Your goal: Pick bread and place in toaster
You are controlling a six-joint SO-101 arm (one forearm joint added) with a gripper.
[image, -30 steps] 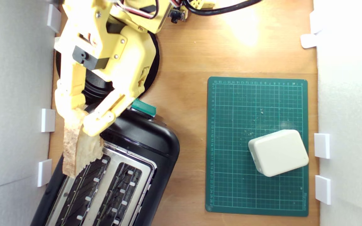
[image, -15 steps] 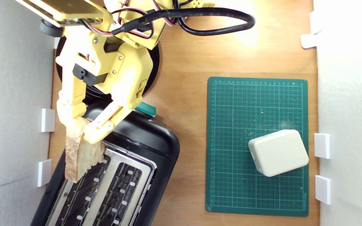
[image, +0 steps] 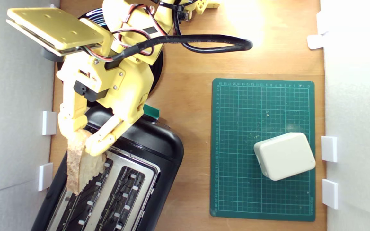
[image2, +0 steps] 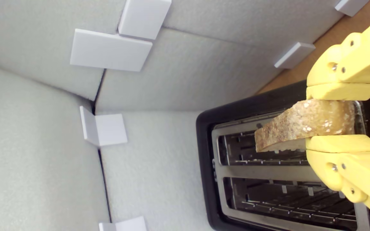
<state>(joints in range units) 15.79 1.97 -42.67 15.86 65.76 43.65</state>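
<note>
My yellow gripper [image: 81,138] is shut on the bread [image: 79,166], a wedge slice with golden-brown crust, held edge-on above the toaster [image: 133,179]. The black toaster with its silver top plate lies at the exterior view's lower left, and its teal lever [image: 151,111] peeks out beside the arm. In the wrist view the bread [image2: 303,128] is pinched between both yellow fingers [image2: 340,91] and hangs over the slot of the toaster [image2: 204,154] nearest the wall. The second slot is empty. The gripper [image2: 340,117] is above the toaster's lever end.
A green cutting mat [image: 262,147] lies on the wooden table at the exterior view's right, with a white rounded block [image: 284,155] on it. A round black plate [image: 157,64] sits under the arm. White foam walls [image: 14,128] stand close beside the toaster.
The arm has moved the bread a little along the toaster, toward the exterior view's bottom, over the wall-side slot. The arm's upper parts and cable have swung into view.
</note>
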